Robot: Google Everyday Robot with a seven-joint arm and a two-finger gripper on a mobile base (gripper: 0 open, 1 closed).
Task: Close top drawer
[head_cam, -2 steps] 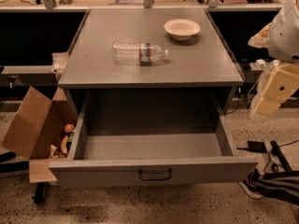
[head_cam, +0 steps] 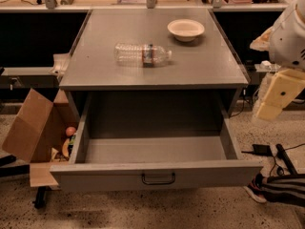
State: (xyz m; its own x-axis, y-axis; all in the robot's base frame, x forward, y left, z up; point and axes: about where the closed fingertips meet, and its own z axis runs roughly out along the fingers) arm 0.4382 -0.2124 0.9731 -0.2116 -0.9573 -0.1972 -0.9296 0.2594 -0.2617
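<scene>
The top drawer [head_cam: 157, 174] is a wide, deep grey metal drawer, pulled far out of the grey cabinet [head_cam: 152, 75] towards the camera. Its inside [head_cam: 155, 149] is empty. A small dark bail handle [head_cam: 158, 178] sits mid-front on its panel. My gripper [head_cam: 275, 98], cream-coloured, hangs at the right edge of the view under the white arm housing [head_cam: 290, 37]. It is to the right of the cabinet, level with the drawer's back corner, and touches nothing.
A clear plastic bottle [head_cam: 142, 54] lies on the cabinet top, with a white bowl [head_cam: 186, 29] behind it. An open cardboard box [head_cam: 33, 128] with small items stands left of the drawer. Cables and a shoe [head_cam: 267, 187] lie on the floor at right.
</scene>
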